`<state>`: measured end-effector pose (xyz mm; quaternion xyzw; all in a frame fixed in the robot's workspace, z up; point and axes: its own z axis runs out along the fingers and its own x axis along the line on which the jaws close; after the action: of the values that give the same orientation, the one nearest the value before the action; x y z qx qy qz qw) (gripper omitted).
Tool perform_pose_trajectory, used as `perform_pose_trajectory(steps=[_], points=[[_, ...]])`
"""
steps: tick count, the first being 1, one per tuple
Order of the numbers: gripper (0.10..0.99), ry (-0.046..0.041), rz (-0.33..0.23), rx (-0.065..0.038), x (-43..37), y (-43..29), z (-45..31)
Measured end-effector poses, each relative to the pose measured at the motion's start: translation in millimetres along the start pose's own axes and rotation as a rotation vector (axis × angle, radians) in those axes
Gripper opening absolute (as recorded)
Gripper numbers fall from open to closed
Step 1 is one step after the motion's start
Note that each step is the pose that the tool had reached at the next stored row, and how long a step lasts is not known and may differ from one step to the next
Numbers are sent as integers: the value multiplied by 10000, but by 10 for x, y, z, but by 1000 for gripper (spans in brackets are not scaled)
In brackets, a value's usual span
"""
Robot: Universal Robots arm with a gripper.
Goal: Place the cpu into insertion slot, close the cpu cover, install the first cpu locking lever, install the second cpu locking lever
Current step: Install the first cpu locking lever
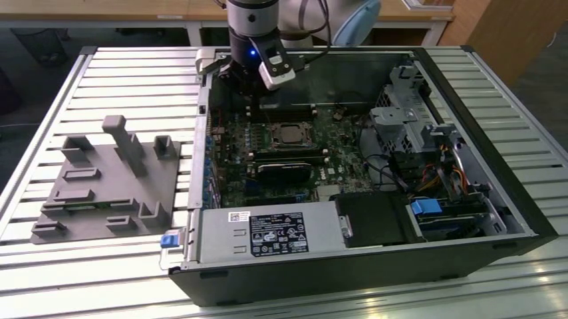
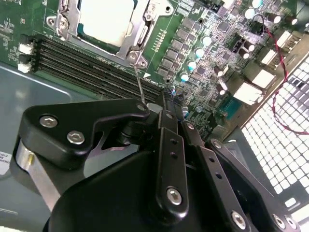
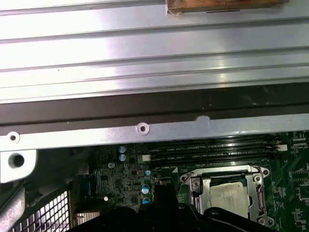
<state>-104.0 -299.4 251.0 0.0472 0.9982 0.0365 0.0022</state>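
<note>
The cpu (image 2: 104, 17) lies flat in the insertion slot on the green board, its silvery top showing through the window of the cpu cover (image 2: 128, 48), which is folded down over it. The slot itself is hidden beneath them. A thin wire locking lever (image 2: 139, 82) rises from the socket's corner, and its end rests against the tip of my gripper (image 2: 157, 104). The black fingers (image 2: 164, 145) are shut together. In the exterior view the gripper (image 1: 255, 107) hangs just behind the cpu (image 1: 286, 136), inside the open computer case. The first wrist view shows the cpu (image 3: 231, 197) under the cover (image 3: 219, 173).
Long black memory slots (image 2: 87, 63) run beside the socket. A black heatsink block (image 1: 282, 171) and the power supply (image 1: 266, 232) sit nearer the front. Drive cages and cables (image 1: 426, 179) crowd the exterior view's right. A grey fixture (image 1: 106, 176) lies on the slatted table. The case wall (image 3: 145, 128) is close by.
</note>
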Motion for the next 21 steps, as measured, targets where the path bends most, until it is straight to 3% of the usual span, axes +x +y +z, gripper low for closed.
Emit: perform_pose_trajectory(steps=[9,21], points=[[122,1,1,0,-164,20,4],[122,37,4,-3,-567,62,27]])
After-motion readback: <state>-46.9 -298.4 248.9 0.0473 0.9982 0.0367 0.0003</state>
